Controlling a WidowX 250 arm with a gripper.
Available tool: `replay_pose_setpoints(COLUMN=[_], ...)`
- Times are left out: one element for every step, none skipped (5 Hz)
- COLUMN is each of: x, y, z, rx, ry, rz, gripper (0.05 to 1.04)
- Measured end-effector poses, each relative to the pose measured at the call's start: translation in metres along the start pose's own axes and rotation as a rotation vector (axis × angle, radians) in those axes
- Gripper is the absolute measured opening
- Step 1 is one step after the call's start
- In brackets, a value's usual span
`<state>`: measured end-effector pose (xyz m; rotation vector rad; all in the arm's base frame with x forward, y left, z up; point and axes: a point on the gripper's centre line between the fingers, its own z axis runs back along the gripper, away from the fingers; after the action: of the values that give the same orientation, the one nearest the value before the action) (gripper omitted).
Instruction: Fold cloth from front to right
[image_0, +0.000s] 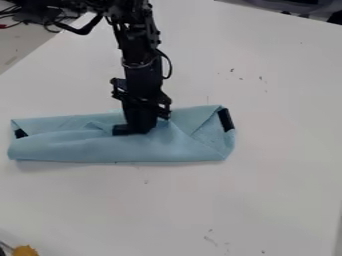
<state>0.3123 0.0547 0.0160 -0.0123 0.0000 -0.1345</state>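
Nearest the camera, at the lower left corner of the frame, sits an orange-yellow thing (25, 250), cut off by the frame's border. The white bench (280, 165) gives me its widest stretch below the cloth (73, 147) and off to the right. One bench edge slants across the upper left, another runs along the top right, and a grey strip (339, 230) stands at the lower right. Small dark specks dot the surface at upper right and near the bottom. Past the far edge, at the top right, lies something dark and grey (294, 6); dark cables (61, 24) loop at the upper left.

My claw (138, 130) hangs down onto the middle of the light blue cloth, left of the frame's centre. Whether it is spread or pressed together, I cannot tell. The cloth lies folded into a long band, reaching out on both sides of me, with dark patches at its left and right ends.
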Motion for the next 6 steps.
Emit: replay_pose_setpoints(x=[0.010, 0.017, 0.023, 0.022, 0.022, 0.022], y=[0.002, 0.003, 0.004, 0.003, 0.003, 0.003], z=[0.020, 0.032, 0.041, 0.047, 0.049, 0.049], rx=[0.064, 0.099, 0.110, 0.107, 0.109, 0.108], ry=[-0.064, -0.112, -0.162, -0.187, -0.193, -0.191], rz=[-0.015, -0.018, -0.015, 0.009, 0.011, 0.011], gripper=[0.776, 0.996, 1.005, 1.001, 1.001, 1.001])
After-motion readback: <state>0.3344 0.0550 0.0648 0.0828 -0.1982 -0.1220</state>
